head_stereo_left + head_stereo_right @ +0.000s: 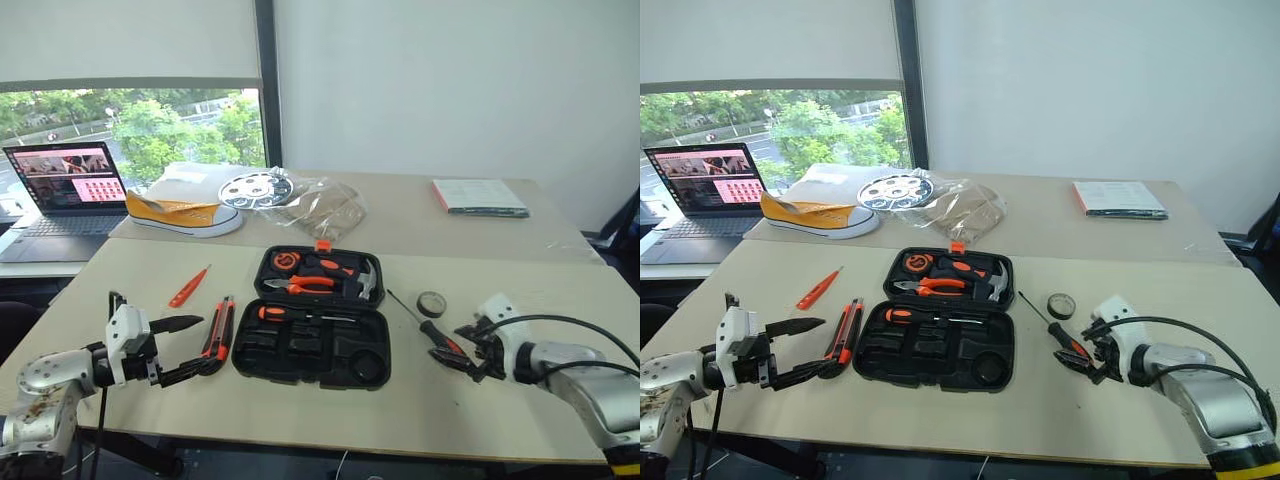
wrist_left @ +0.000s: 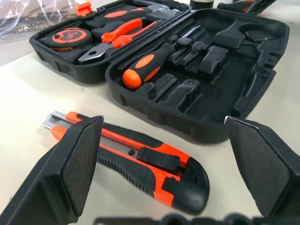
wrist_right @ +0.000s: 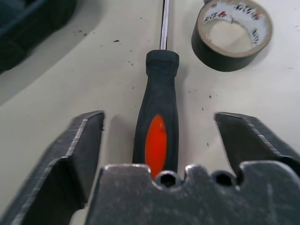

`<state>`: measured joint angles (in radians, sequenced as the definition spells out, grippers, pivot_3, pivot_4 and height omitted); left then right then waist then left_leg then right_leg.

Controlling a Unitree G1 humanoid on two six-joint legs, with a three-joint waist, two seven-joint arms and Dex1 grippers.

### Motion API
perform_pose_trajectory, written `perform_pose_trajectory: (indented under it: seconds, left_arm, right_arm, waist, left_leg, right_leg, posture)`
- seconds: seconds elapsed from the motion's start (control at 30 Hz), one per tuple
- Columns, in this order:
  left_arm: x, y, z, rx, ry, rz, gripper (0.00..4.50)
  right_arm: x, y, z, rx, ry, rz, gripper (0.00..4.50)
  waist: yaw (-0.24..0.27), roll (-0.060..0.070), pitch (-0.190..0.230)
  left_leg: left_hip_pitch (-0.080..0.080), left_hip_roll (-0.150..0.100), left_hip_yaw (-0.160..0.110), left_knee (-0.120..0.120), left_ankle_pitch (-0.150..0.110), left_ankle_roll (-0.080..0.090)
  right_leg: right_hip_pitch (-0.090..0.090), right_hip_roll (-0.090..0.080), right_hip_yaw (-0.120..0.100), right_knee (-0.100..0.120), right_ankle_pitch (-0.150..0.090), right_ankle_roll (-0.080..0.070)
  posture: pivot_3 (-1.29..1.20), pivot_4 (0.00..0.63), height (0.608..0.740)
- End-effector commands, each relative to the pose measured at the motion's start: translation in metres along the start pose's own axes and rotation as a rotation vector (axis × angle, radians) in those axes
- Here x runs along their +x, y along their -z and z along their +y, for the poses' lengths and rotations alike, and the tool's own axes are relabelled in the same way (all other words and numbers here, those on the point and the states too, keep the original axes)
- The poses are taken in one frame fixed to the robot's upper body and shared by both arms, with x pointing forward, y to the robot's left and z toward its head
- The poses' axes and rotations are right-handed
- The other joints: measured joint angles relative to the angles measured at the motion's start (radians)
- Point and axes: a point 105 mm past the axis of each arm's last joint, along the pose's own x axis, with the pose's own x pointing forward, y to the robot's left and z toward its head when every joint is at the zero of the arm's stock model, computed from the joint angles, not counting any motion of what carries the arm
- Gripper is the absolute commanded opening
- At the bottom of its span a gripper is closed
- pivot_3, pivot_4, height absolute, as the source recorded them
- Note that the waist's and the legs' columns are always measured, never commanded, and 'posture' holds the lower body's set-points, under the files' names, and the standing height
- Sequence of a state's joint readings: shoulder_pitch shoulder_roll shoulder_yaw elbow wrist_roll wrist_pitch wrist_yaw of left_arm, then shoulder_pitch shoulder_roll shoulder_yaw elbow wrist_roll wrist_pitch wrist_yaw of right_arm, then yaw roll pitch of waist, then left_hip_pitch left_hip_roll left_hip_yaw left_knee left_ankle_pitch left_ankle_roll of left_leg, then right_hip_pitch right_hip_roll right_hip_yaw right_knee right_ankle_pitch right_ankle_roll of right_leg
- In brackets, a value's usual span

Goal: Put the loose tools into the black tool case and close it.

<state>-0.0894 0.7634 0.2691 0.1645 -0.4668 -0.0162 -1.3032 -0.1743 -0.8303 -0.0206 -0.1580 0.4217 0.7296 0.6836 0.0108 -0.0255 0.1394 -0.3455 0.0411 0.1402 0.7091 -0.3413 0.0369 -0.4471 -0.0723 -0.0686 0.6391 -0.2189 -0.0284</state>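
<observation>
The case [image 1: 312, 345] lies open at the centre of the left eye frame, a flat black clamshell with rounded corners and a small orange latch at its far edge. Its far half holds pliers [image 1: 300, 286], a hammer [image 1: 362, 278] and a tape measure [image 1: 287, 262], all orange and black. In the near half, one screwdriver [image 1: 290, 313] with an orange-and-black handle sits in a moulded recess; the other recesses are bare black plastic.

Left of the case lies the knife [image 1: 218, 329], orange and black, just beside the case wall. Further up and left lies the slim orange tester [image 1: 188, 287]. Right of the case, the second screwdriver [image 1: 428, 326] lies with its shaft pointing up-left, and the tape roll [image 1: 431, 303] sits near its shaft.

The left gripper [image 1: 178, 349], lower left, is spread wide and holds nothing, its fingers either side of the knife's near end in the left wrist view. The right gripper [image 3: 161, 140], lower right of the left eye frame, is parted with the second screwdriver's handle between its fingers, not touching it.

The table [image 1: 130, 275] is pale beige. Behind it, a second table carries a yellow shoe [image 1: 182, 214], a clear bag [image 1: 320, 205] and a book [image 1: 480, 196]; a laptop stands on a separate white surface at the left. The wall is white, and a window at upper left shows trees.
</observation>
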Motion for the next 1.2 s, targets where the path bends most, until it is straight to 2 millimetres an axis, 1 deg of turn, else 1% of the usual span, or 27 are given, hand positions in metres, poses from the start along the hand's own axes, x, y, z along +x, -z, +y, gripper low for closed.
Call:
perform_pose_trajectory:
  seconds: [0.03, 0.07, 0.13, 0.17, 0.2, 0.23, 0.27, 0.33, 0.43, 0.5, 0.53, 0.57, 0.6, 0.67, 0.77, 0.83, 0.87, 0.93, 1.0, 1.1, 1.2]
  left_arm:
    - [0.001, -0.012, -0.001, 0.031, 0.001, -0.033, 4.5]
    - [0.001, -0.013, -0.001, 0.032, 0.003, -0.037, 4.5]
    - [0.002, -0.015, -0.002, 0.032, 0.007, -0.043, 4.5]
    - [0.003, -0.016, -0.004, 0.031, 0.014, -0.047, 4.5]
    - [0.003, -0.018, -0.005, 0.028, 0.022, -0.052, 4.5]
    - [0.004, -0.02, -0.006, 0.027, 0.028, -0.057, 4.5]
    - [0.004, -0.021, -0.007, 0.025, 0.031, -0.06, 4.5]
    - [0.004, -0.024, -0.009, 0.02, 0.039, -0.069, 4.5]
    - [0.006, -0.026, -0.012, 0.022, 0.054, -0.073, 4.5]
    - [0.007, -0.029, -0.013, 0.017, 0.055, -0.083, 4.5]
    - [0.008, -0.029, -0.013, 0.015, 0.051, -0.085, 4.5]
    - [0.007, -0.028, -0.013, 0.012, 0.048, -0.086, 4.5]
    - [0.007, -0.026, -0.013, 0.008, 0.043, -0.082, 4.5]
    - [0.006, -0.022, -0.012, -0.002, 0.033, -0.075, 4.5]
    - [0.006, -0.019, -0.014, -0.008, 0.028, -0.069, 4.5]
    - [0.007, -0.019, -0.014, -0.008, 0.024, -0.068, 4.5]
    - [0.007, -0.019, -0.015, -0.007, 0.021, -0.068, 4.5]
    - [0.006, -0.019, -0.015, -0.009, 0.01, -0.069, 4.5]
    - [0.005, -0.018, -0.016, -0.012, 0.001, -0.067, 4.5]
    - [0.003, -0.016, -0.019, -0.015, -0.004, -0.06, 4.5]
    - [0.002, -0.015, -0.021, -0.016, -0.012, -0.057, 4.5]
  right_arm:
    - [-0.001, -0.002, -0.002, -0.02, 0.017, 0.003, 2.87]
    - [-0.002, -0.002, -0.002, -0.019, 0.021, -0.001, 2.47]
    - [-0.007, -0.001, -0.004, -0.022, 0.037, -0.012, 1.84]
    - [-0.012, -0.003, -0.004, -0.024, 0.036, -0.041, 1.41]
    - [-0.02, -0.006, -0.006, -0.026, 0.046, -0.07, 1.11]
    - [-0.027, -0.009, -0.006, -0.034, 0.046, -0.1, 1.03]
    - [-0.035, -0.011, -0.003, -0.052, 0.03, -0.133, 1.04]
    - [-0.052, -0.017, 0.01, -0.107, -0.044, -0.198, 1.04]
    - [-0.067, -0.014, 0.018, -0.193, -0.103, -0.204, 1.04]
    - [-0.072, -0.042, 0.029, -0.312, -0.193, -0.316, 1.04]
    - [-0.071, -0.056, 0.037, -0.363, -0.246, -0.369, 1.04]
    - [-0.065, -0.07, 0.046, -0.401, -0.306, -0.407, 1.04]
    - [-0.058, -0.079, 0.053, -0.426, -0.351, -0.419, 1.04]
    - [-0.036, -0.094, 0.066, -0.482, -0.425, -0.395, 1.04]
    - [-0.002, -0.11, 0.086, -0.548, -0.507, -0.329, 1.04]
    - [0.019, -0.117, 0.099, -0.56, -0.547, -0.285, 1.04]
    - [0.029, -0.12, 0.105, -0.569, -0.56, -0.262, 1.04]
    - [0.046, -0.119, 0.11, -0.582, -0.548, -0.192, 1.04]
    - [0.055, -0.115, 0.109, -0.594, -0.534, -0.139, 1.04]
    - [0.065, -0.108, 0.107, -0.621, -0.513, -0.077, 1.04]
    - [0.066, -0.103, 0.103, -0.635, -0.502, -0.048, 1.04]
  waist:
    - [-0.001, 0.0, 0.0]
    - [-0.001, 0.0, 0.0]
    - [0.0, 0.0, 0.0]
    - [0.002, 0.0, 0.0]
    - [0.003, 0.0, 0.0]
    - [0.004, 0.0, 0.0]
    - [0.006, 0.0, 0.0]
    - [0.003, 0.0, 0.0]
    - [-0.002, 0.0, 0.0]
    - [-0.011, -0.001, 0.0]
    - [-0.017, 0.0, 0.001]
    - [-0.026, -0.001, 0.001]
    - [-0.032, 0.0, 0.002]
    - [-0.04, -0.002, 0.003]
    - [-0.036, -0.004, 0.004]
    - [-0.026, -0.004, 0.004]
    - [-0.021, -0.004, 0.004]
    - [-0.018, -0.003, 0.004]
    - [-0.013, -0.003, 0.004]
    - [-0.009, -0.003, 0.004]
    - [-0.015, -0.003, 0.004]
  left_leg:
    - [-0.002, -0.001, 0.0, 0.0, 0.0, 0.0]
    - [-0.003, -0.002, 0.0, 0.0, 0.0, 0.0]
    - [-0.006, -0.003, 0.0, 0.001, 0.0, 0.001]
    - [-0.007, -0.003, 0.0, 0.002, 0.0, 0.001]
    - [-0.007, -0.003, 0.0, 0.002, 0.0, 0.001]
    - [-0.007, -0.004, 0.0, 0.002, 0.0, 0.001]
    - [-0.008, -0.004, 0.0, 0.002, 0.0, 0.001]
    - [-0.007, -0.005, 0.0, 0.002, 0.0, 0.001]
    - [-0.007, -0.005, 0.0, 0.002, 0.0, 0.001]
    - [-0.005, -0.005, 0.0, 0.003, 0.0, 0.001]
    - [-0.004, -0.005, 0.001, 0.003, 0.0, 0.001]
    - [-0.003, -0.005, 0.002, 0.003, 0.0, 0.001]
    - [-0.002, -0.005, 0.002, 0.003, 0.0, 0.001]
    - [0.0, -0.005, 0.003, 0.003, 0.001, 0.001]
    - [0.004, -0.003, 0.0, 0.002, 0.004, -0.001]
    - [0.003, -0.002, 0.0, 0.002, 0.005, -0.003]
    - [0.002, -0.002, 0.001, 0.002, 0.005, -0.003]
    - [-0.005, -0.004, 0.001, 0.003, 0.006, -0.003]
    - [-0.009, -0.004, 0.001, 0.004, 0.007, -0.002]
    - [-0.01, -0.005, 0.001, 0.004, 0.005, 0.001]
    - [-0.013, -0.006, 0.002, 0.004, 0.004, 0.002]
  right_leg:
    - [-0.003, -0.001, -0.001, 0.001, 0.0, 0.001]
    - [-0.004, -0.002, -0.001, 0.001, 0.0, 0.002]
    - [-0.006, -0.002, -0.001, 0.001, 0.001, 0.003]
    - [-0.007, -0.003, -0.001, 0.001, 0.001, 0.003]
    - [-0.007, -0.003, -0.002, 0.001, 0.001, 0.003]
    - [-0.007, -0.003, -0.002, 0.001, 0.001, 0.004]
    - [-0.007, -0.003, -0.002, 0.001, 0.0, 0.004]
    - [-0.007, -0.003, -0.001, 0.001, 0.0, 0.005]
    - [-0.006, -0.003, 0.0, 0.002, 0.001, 0.006]
    - [-0.006, -0.002, 0.002, 0.002, 0.001, 0.007]
    - [-0.004, -0.002, 0.002, 0.002, 0.001, 0.007]
    - [-0.004, -0.002, 0.003, 0.002, 0.001, 0.007]
    - [-0.004, -0.002, 0.005, 0.002, 0.002, 0.008]
    - [-0.003, -0.002, 0.007, 0.002, 0.003, 0.011]
    - [0.0, -0.001, 0.005, 0.002, 0.005, 0.008]
    - [-0.002, -0.001, 0.004, 0.004, 0.008, 0.0]
    - [-0.004, -0.001, 0.003, 0.005, 0.008, -0.001]
    - [-0.01, -0.002, 0.002, 0.008, 0.008, -0.001]
    - [-0.012, -0.002, 0.0, 0.007, 0.008, -0.001]
    - [-0.012, -0.004, -0.003, 0.003, 0.007, 0.001]
    - [-0.012, -0.004, -0.004, 0.002, 0.008, 0.004]
  posture:
    - [0.0, 0.15, 0.74]
    - [0.0, 0.15, 0.74]
    - [0.0, 0.15, 0.74]
    - [0.0, 0.15, 0.74]
    - [0.0, 0.15, 0.74]
    - [0.0, 0.15, 0.74]
    - [0.0, 0.15, 0.74]
    - [0.0, 0.15, 0.74]
    - [0.0, 0.15, 0.74]
    - [0.0, 0.15, 0.74]
    - [0.0, 0.15, 0.74]
    - [0.0, 0.15, 0.74]
    - [0.0, 0.15, 0.74]
    - [0.0, 0.15, 0.74]
    - [0.0, 0.15, 0.74]
    - [0.0, 0.15, 0.74]
    - [0.0, 0.15, 0.74]
    - [0.0, 0.15, 0.74]
    - [0.0, 0.15, 0.74]
    - [0.0, 0.15, 0.74]
    - [0.0, 0.15, 0.74]
